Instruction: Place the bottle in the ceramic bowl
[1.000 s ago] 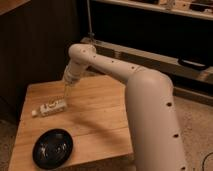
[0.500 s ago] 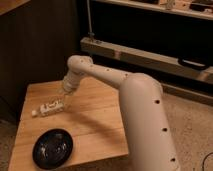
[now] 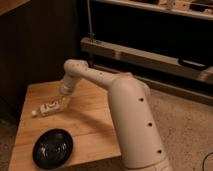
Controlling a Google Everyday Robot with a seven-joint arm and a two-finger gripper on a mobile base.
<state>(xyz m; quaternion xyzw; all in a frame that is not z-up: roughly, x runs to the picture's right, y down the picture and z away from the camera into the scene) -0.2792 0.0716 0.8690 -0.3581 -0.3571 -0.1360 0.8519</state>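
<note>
Bottle (image 3: pixel 48 108): small, whitish, lying on its side on the left part of the surface, pale cap pointing left towards the edge, label with darker marks facing up. It is outside the bowl and well apart from it.

Ceramic bowl (image 3: pixel 52 148): round, shallow, glossy black, with nothing in it, near the front left corner of the surface, in front of the bottle.

End effector (image 3: pixel 63 102): lowered at the bottle's right end, fingers spread wide, released and not clenched. Whether it touches the bottle cannot be told.

Arm (image 3: pixel 125 112): white, thick and jointed, rising at the right of the surface and bending down left to the bottle.

Surface (image 3: pixel 95 125): light wooden top with visible grain.

Floor (image 3: pixel 187 127): speckled, to the right.

Metal rail (image 3: pixel 150 54): horizontal, behind the surface, before dark shelving.
</note>
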